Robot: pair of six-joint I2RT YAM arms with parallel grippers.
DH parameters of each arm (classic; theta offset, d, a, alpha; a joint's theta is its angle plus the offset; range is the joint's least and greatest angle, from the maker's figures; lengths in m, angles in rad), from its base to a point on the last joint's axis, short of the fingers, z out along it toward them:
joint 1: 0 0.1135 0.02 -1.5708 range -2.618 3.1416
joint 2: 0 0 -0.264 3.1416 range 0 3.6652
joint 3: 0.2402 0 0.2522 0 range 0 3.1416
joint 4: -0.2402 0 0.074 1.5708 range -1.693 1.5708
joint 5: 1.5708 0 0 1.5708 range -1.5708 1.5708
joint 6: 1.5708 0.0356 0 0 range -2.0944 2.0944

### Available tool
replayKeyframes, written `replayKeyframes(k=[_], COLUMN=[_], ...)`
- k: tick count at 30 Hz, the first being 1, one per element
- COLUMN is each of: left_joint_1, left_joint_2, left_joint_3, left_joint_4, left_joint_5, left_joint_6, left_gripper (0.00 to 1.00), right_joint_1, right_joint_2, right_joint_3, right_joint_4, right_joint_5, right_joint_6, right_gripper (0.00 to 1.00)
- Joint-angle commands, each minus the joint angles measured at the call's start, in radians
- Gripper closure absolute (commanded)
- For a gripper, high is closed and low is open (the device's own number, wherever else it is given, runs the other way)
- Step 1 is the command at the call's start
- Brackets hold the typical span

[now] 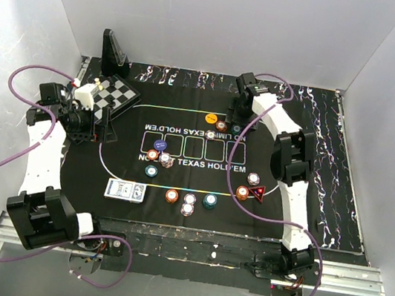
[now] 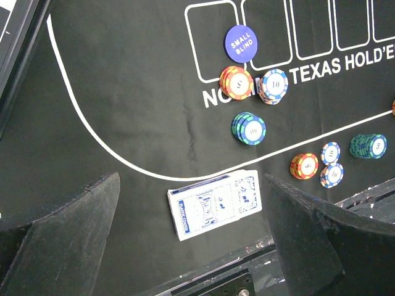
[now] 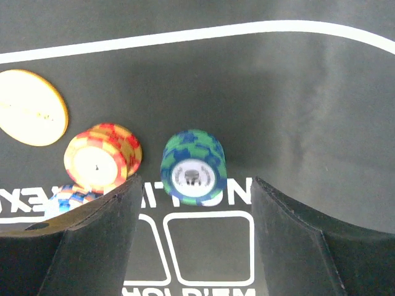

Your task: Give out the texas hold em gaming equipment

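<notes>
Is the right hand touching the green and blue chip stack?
Apart. The right wrist view shows bare mat between the chip stack and each finger of the right hand.

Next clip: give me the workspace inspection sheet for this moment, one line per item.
Surface: black poker mat on a marbled tabletop.
Job's things: card deck near left; chip stacks clustered at the mat's left, near, right and far parts; blue disc; yellow disc; red triangle.
Clutter: chessboard with pieces, far left.
Grippers: left gripper open, empty, over the deck; right gripper open, teal stack in line with its gap, untouched.
Cables: purple cable hangs across the mat's right part; second purple cable loops beside the left arm.
Surroundings: white walls on three sides.
</notes>
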Motion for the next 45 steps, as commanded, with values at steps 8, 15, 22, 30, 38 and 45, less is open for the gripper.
replayKeyframes(k=[8, 15, 22, 30, 38, 45], left_joint_1=[-0.001, -0.001, 0.001, -0.001, -0.001, -0.001], left_joint_2=[-0.088, -0.135, -0.168, -0.183, -0.191, -0.188], left_joint_3=[0.039, 0.024, 0.016, 0.027, 0.013, 0.024], left_joint_4=[-0.025, -0.042, -0.056, -0.072, -0.069, -0.077], left_joint_5=[0.026, 0.022, 0.013, 0.014, 0.023, 0.025], left_joint_6=[-0.009, -0.018, -0.016, -0.019, -0.022, -0.019], left_gripper=[0.00, 0.00, 0.00, 0.00, 0.00, 0.00], right_joint_1=[0.103, 0.382, 0.513, 0.564, 0.613, 0.625], right_joint_2=[-0.528, -0.780, -0.867, -0.831, -0.756, -0.742], right_joint_3=[-0.335, -0.738, -0.931, -0.928, -0.930, -0.944], right_joint_4=[0.037, 0.086, 0.121, 0.134, 0.144, 0.153], right_joint_5=[-0.009, 0.064, 0.120, 0.112, 0.123, 0.120], right_joint_6=[0.008, 0.080, 0.185, 0.189, 0.228, 0.235], right_gripper=[0.22, 0.20, 0.18, 0.17, 0.17, 0.17])
